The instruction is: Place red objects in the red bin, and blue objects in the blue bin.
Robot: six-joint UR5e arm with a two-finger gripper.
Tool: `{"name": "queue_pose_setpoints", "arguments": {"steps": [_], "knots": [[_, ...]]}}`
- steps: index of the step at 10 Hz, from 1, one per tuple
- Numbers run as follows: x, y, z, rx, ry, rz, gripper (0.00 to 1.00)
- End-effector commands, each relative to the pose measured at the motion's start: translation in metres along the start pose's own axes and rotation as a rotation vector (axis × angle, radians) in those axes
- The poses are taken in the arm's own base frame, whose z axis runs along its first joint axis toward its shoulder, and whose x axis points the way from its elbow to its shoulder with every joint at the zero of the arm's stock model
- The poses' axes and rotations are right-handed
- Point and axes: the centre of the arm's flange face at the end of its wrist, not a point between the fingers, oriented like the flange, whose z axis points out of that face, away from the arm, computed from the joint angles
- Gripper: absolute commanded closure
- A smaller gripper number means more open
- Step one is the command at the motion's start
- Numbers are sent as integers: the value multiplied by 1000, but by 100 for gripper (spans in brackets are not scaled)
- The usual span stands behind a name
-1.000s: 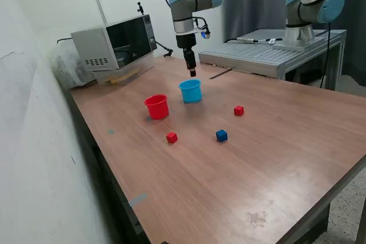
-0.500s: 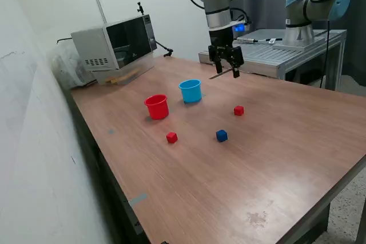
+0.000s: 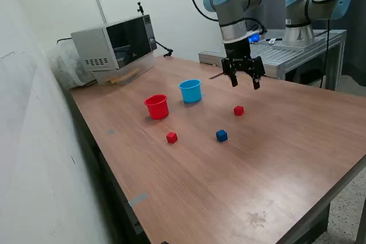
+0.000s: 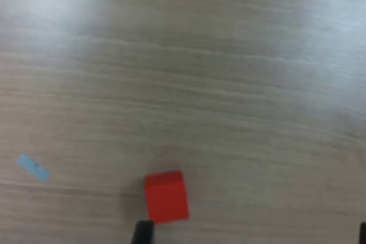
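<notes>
My gripper [image 3: 244, 82] is open and empty, hanging above the table just behind a red cube [image 3: 239, 110]. That cube [image 4: 166, 196] shows in the wrist view, close to one dark fingertip [image 4: 142, 232]. A second red cube [image 3: 171, 137] and one dark-blue cube [image 3: 222, 135] lie nearer the front. Only one blue cube shows. The red cup [image 3: 156, 107] and the light-blue cup [image 3: 190, 91] stand upright side by side, to the exterior view's left of the gripper.
A microwave [image 3: 114, 41] stands at the back left of the wooden table [image 3: 269, 158]. A grey metal bench [image 3: 274, 55] with a second arm's base is behind the gripper. A small blue tape mark [image 4: 33, 167] is on the wood.
The arm has swung from above the light-blue cup to the exterior view's right and lowered toward the right red cube. Its fingers have opened. The cubes and cups have not moved.
</notes>
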Motion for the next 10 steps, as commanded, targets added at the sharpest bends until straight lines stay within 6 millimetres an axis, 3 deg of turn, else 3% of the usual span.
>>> {"name": "queue_pose_setpoints", "arguments": {"steps": [1, 3, 10], "knots": [[-12, 12, 43, 34, 5, -73, 0], [-24, 17, 50, 40, 6, -86, 0], [-28, 22, 63, 49, 3, -116, 0]]}}
